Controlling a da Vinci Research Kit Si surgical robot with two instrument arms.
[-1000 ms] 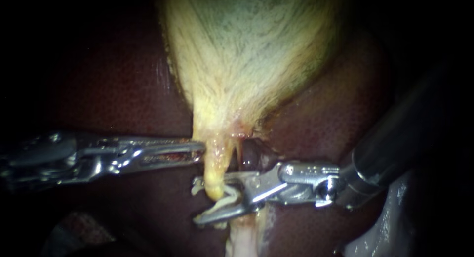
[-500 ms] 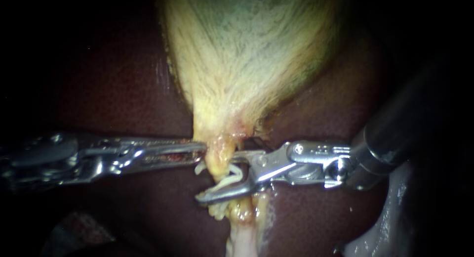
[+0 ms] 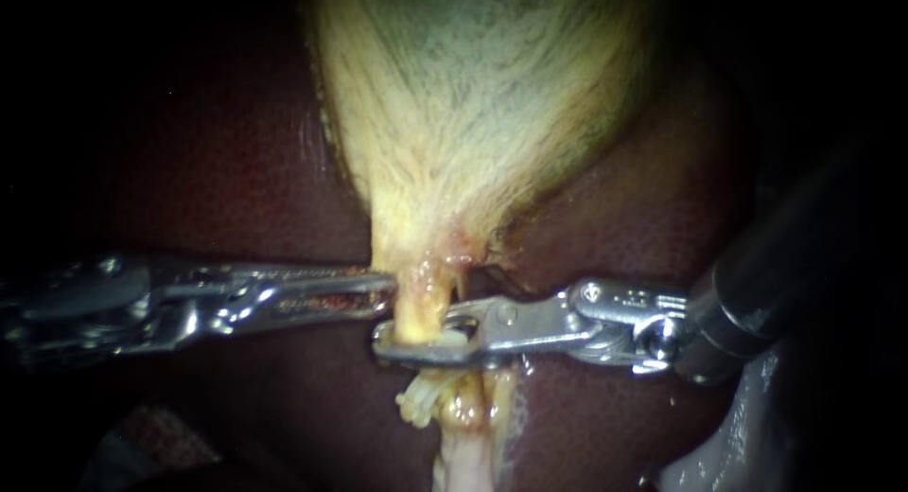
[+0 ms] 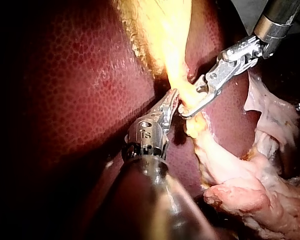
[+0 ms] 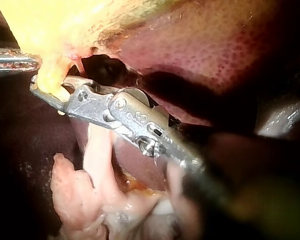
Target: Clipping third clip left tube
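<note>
The right end effector was clamped flat across the left tube, its two halves pressed onto the tube from both sides with only a sliver of white showing between them. Half a second before, it had stood wide open around the same tube, a white clip sitting in its mouth and its lower half angled down. A second before, it had been open and further down the tube. Since then it had climbed towards the gallbladder and closed, and its shaft had drawn back a little against the liver.

Just beneath the closed right end effector, a white ribbed clip sat on the tube, close to the end effector but apart from it. On the shaft side of the tube, just above the end effector, a thin strand ran down from the gallbladder's neck.

The left end effector had not shifted against the tissue in any of the three moments. It was closed, and as far as I could make out its tip pinched the edge of the gallbladder's neck where that narrows into the tube. It lay just above the right end effector, on the opposite side of the tube.

From the left wrist camera, the right end effector hooked around the yellow tube just ahead of my left tip. Pale loose tissue trailed away beneath both.
</note>
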